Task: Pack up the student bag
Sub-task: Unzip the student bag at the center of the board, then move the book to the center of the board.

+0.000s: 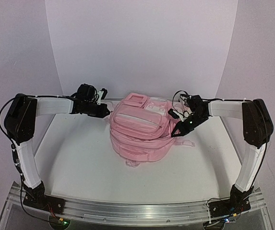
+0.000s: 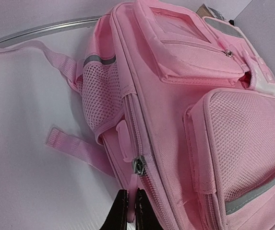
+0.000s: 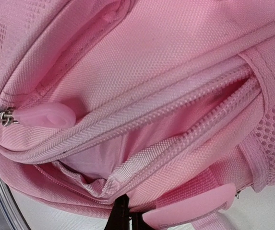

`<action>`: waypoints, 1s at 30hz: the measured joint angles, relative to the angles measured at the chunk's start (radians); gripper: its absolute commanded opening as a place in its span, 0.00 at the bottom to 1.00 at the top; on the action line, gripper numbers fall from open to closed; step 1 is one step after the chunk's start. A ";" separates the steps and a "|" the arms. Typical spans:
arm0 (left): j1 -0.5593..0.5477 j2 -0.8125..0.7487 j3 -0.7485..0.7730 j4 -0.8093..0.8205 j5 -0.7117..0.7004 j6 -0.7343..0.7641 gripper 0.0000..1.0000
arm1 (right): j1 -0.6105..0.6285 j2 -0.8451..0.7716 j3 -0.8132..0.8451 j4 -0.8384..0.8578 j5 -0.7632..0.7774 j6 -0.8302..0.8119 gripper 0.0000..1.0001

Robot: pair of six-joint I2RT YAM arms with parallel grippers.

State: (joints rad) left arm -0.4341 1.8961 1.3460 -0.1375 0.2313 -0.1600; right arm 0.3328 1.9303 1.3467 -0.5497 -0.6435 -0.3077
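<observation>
Pink backpack (image 1: pixel 139 132) lies flat mid-desk (image 1: pixel 75 163). My left claw (image 2: pixel 130 212) is clenched on its zipper pull (image 2: pixel 134 187), already drawing it. My right claw (image 3: pixel 124 216) pinches the compartment lip (image 3: pixel 127 181) (bracing it, I reckon).

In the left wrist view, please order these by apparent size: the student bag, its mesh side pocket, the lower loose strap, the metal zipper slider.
1. student bag
2. mesh side pocket
3. lower loose strap
4. metal zipper slider, smallest although nearest the camera
</observation>
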 measured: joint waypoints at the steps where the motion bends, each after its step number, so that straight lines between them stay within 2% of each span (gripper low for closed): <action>1: 0.007 0.012 0.014 0.001 0.018 -0.002 0.05 | 0.000 0.003 0.007 -0.004 0.001 -0.002 0.00; 2: 0.012 0.013 0.015 0.004 0.029 -0.006 0.07 | 0.000 0.007 0.015 -0.008 0.002 -0.003 0.01; 4: 0.014 0.006 0.010 0.007 0.031 -0.022 0.15 | 0.000 0.015 0.033 -0.025 0.002 -0.004 0.14; 5: 0.014 -0.002 0.002 0.007 0.021 -0.028 0.20 | 0.001 0.020 0.045 -0.040 0.004 -0.004 0.23; 7: 0.022 -0.023 -0.013 -0.003 -0.025 -0.041 0.37 | 0.004 0.023 0.064 -0.064 0.009 -0.004 0.44; 9: 0.050 -0.046 -0.016 -0.029 -0.084 -0.051 0.49 | 0.003 0.024 0.090 -0.098 0.027 0.000 0.59; 11: 0.085 -0.067 -0.014 -0.062 -0.124 -0.073 0.57 | -0.006 0.024 0.118 -0.132 0.044 0.000 0.69; 14: 0.122 -0.080 0.019 -0.134 -0.160 -0.088 0.75 | -0.028 0.024 0.160 -0.186 0.061 0.008 0.84; 16: 0.124 -0.081 0.054 -0.179 -0.166 -0.104 0.81 | -0.053 0.024 0.202 -0.214 0.075 0.015 0.95; 18: 0.117 -0.081 0.094 -0.227 -0.166 -0.121 0.84 | -0.084 0.024 0.262 -0.230 0.096 0.027 0.98; 22: 0.105 -0.086 0.148 -0.289 -0.164 -0.142 0.89 | -0.171 0.065 0.477 -0.244 0.137 0.060 0.98; 25: 0.102 -0.090 0.160 -0.320 -0.164 -0.160 0.91 | -0.255 0.171 0.680 -0.212 0.133 0.109 0.91; 30: 0.102 -0.092 0.160 -0.356 -0.165 -0.193 0.92 | -0.332 0.333 0.830 -0.185 0.209 0.109 0.85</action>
State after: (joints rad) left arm -0.3321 1.8038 1.5063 -0.4934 0.0668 -0.3529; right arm 0.0007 2.2636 2.1770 -0.7346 -0.4348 -0.1986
